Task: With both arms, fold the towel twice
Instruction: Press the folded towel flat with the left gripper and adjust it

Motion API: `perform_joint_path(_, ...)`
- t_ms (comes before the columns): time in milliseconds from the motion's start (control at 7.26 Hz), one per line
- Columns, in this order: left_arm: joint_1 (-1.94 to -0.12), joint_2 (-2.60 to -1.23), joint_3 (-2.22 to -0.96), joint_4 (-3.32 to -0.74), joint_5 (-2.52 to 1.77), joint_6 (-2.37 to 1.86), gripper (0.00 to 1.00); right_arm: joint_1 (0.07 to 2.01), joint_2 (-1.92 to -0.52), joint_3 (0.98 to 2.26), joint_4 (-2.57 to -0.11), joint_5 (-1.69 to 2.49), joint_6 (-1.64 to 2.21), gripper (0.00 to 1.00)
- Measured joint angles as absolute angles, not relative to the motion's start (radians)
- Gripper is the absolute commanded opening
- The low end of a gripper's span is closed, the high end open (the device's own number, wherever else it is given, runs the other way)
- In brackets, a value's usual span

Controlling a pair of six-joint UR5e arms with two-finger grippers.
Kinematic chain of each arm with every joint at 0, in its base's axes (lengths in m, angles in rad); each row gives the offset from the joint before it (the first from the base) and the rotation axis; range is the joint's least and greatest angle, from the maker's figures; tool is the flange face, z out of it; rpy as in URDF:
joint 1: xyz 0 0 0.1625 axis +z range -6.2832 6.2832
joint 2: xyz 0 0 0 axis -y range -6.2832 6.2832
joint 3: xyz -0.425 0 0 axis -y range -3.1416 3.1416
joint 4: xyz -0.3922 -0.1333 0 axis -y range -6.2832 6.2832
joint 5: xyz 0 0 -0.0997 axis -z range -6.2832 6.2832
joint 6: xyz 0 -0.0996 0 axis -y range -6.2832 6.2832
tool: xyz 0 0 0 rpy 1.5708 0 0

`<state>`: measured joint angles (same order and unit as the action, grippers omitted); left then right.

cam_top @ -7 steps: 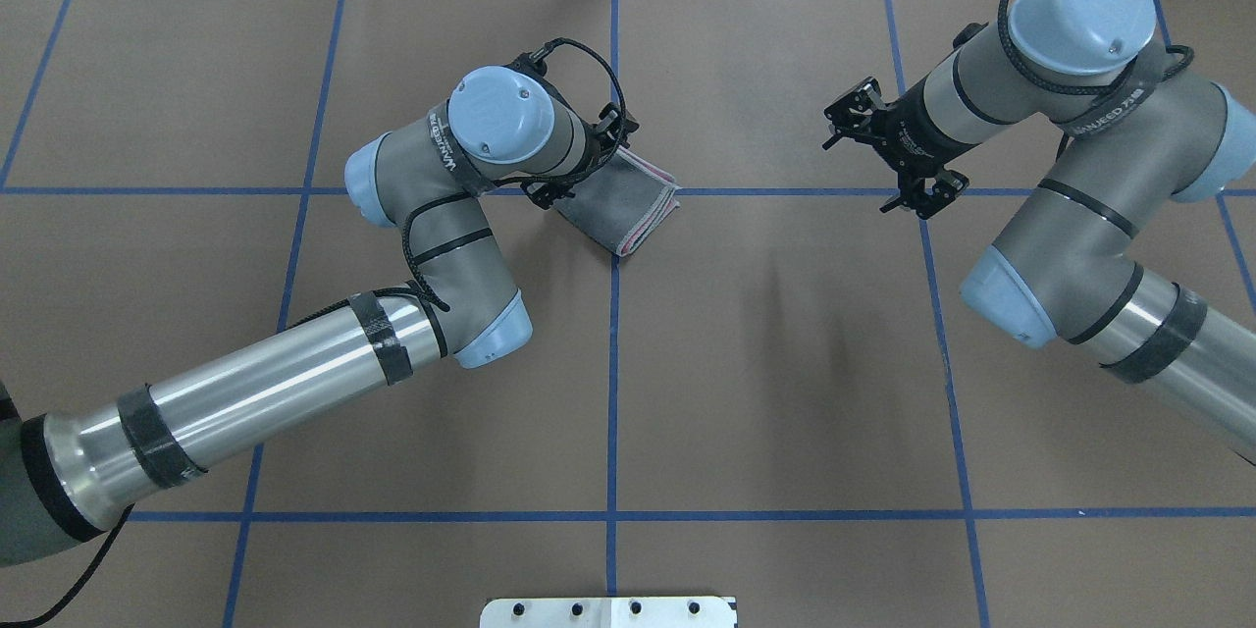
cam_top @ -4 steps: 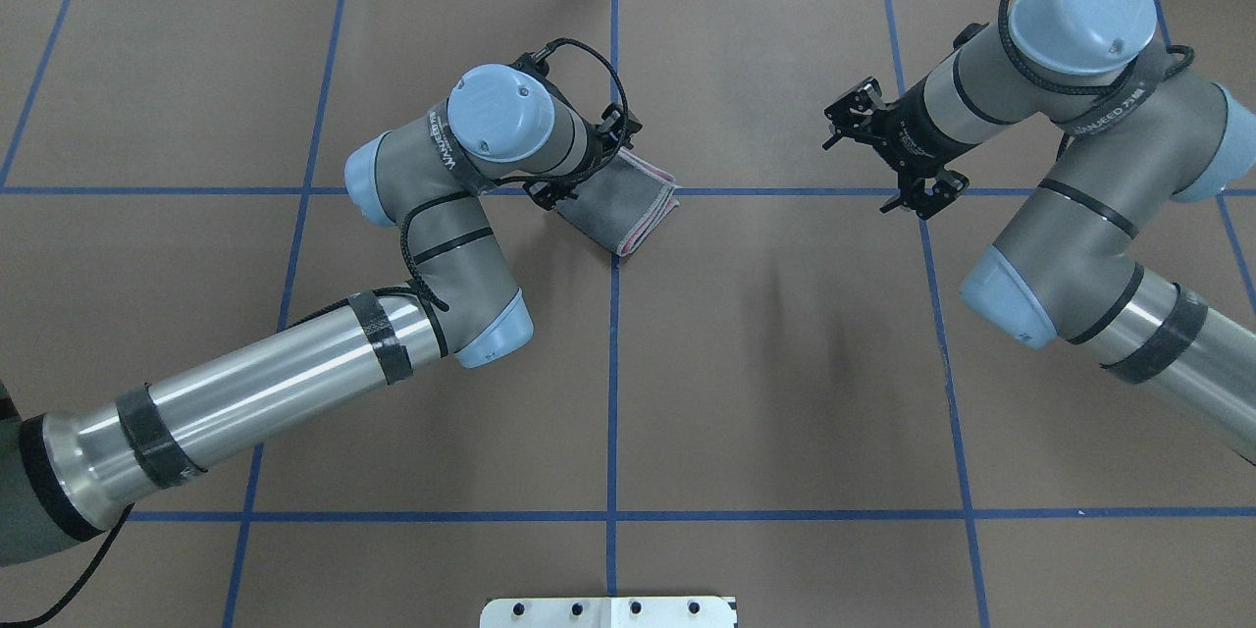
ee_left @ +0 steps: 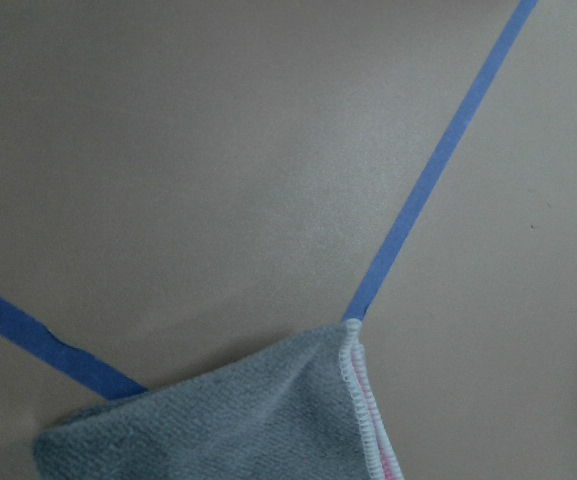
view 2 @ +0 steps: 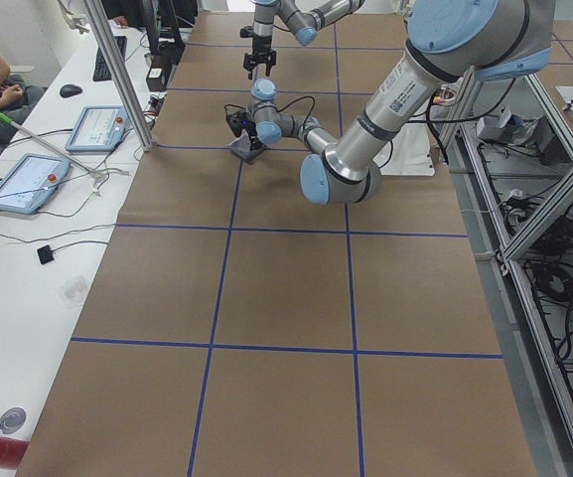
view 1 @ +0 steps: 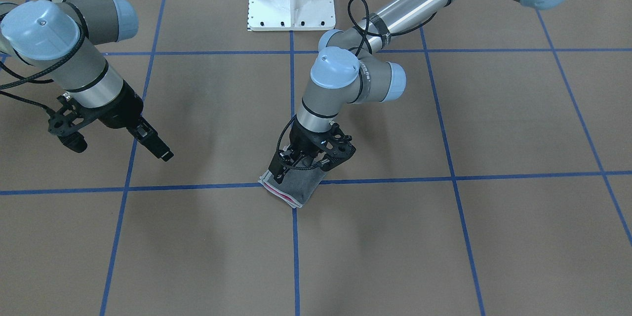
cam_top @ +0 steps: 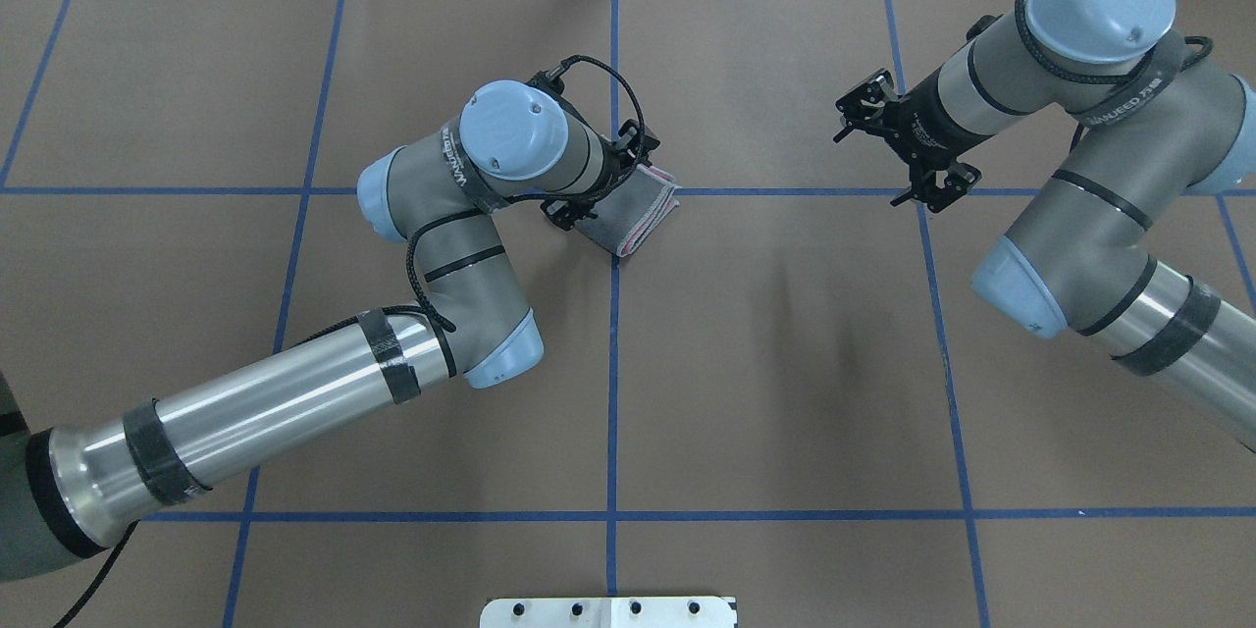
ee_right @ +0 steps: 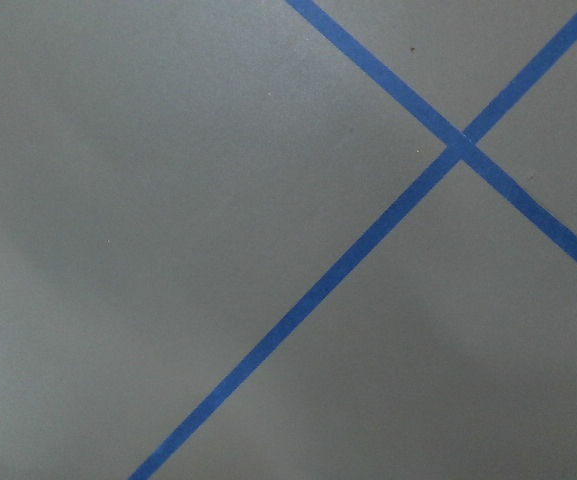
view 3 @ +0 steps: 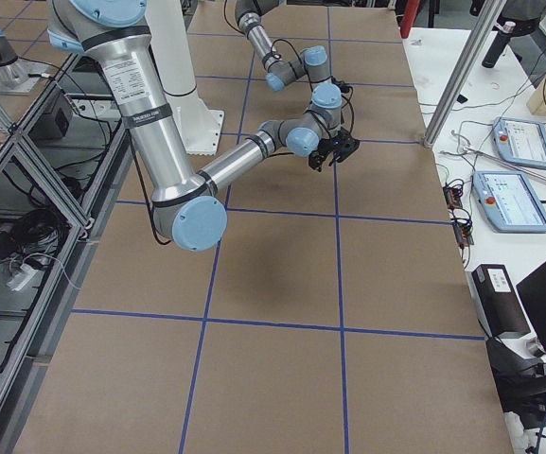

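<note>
I see my left gripper (cam_top: 601, 184) down at the towel (cam_top: 640, 211), jaws spread, clamping nothing; the towel lies folded on the table (cam_top: 785, 363), grey face up, where two blue tape lines (cam_top: 613, 363) cross; my right gripper (cam_top: 869, 169) hangs wide open, well apart.

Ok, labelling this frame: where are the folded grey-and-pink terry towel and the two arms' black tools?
folded grey terry towel (view 1: 299, 185), front-facing view, top face.
left tool (view 1: 299, 168), front-facing view, between fingertips.
right tool (view 1: 121, 150), front-facing view, between fingertips.
</note>
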<state>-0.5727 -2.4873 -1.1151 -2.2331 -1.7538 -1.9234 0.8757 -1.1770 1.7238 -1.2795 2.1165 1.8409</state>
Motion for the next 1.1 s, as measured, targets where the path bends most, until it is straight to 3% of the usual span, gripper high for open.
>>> perform_joint_path(1103, -0.549, -2.487, -1.157, -2.227, -1.756, -1.944, 1.00, 0.910, -1.183, 1.719, -1.281, 2.161, 1.835, 1.00)
